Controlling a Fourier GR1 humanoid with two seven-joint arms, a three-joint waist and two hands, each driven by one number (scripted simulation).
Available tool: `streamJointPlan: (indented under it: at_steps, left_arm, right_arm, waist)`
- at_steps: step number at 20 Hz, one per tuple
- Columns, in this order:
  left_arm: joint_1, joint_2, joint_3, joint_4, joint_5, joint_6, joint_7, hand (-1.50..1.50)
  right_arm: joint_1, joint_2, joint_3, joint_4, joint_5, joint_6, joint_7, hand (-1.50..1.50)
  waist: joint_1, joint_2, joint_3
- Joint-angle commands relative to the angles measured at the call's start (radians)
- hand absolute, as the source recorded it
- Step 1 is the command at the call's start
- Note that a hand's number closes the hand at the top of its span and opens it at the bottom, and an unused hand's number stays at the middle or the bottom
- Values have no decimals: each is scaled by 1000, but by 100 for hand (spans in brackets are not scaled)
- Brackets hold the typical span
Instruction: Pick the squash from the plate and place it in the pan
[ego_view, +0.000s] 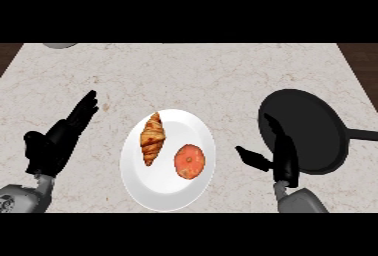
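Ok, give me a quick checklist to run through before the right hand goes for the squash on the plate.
1. squash lying on the plate, fully in view: ok.
2. right hand open, nothing held: ok.
3. croissant apart from the squash, gap between them: ok.
4. pan holds nothing where it shows: ok.
5. left hand open at the left, off the plate: ok.
6. right hand's height above the counter: cannot tell.
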Motion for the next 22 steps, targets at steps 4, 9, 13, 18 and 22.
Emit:
streamJointPlan:
  at_steps: [4, 9, 13, 18, 22]
  left_arm:
    - [-19, -39, -21, 2, -32, -2, 14, 0]
    - [-65, -58, -28, 16, -70, 24, 31, 0]
    - [-30, -61, -46, -24, -55, 0, 29, 0]
    - [-45, -77, -47, -15, -70, 8, 31, 0]
    - [-58, -100, -53, -5, -83, 21, 44, 0]
  right_arm:
    - [-37, 65, 195, -43, 277, 107, 437, -150]
    - [-198, 39, 205, -103, 284, 428, 714, -150]
    - [-316, 81, 168, -54, 118, 672, 828, -150]
    - [-415, 183, 130, 56, -33, 802, 914, -150]
    - [-542, 220, 99, 112, -143, 822, 1011, -150]
  waist:
    - [13, 0, 1]
    - [14, -1, 1]
    - [47, 3, 1]
    - [47, 7, 3]
    - [45, 6, 3]
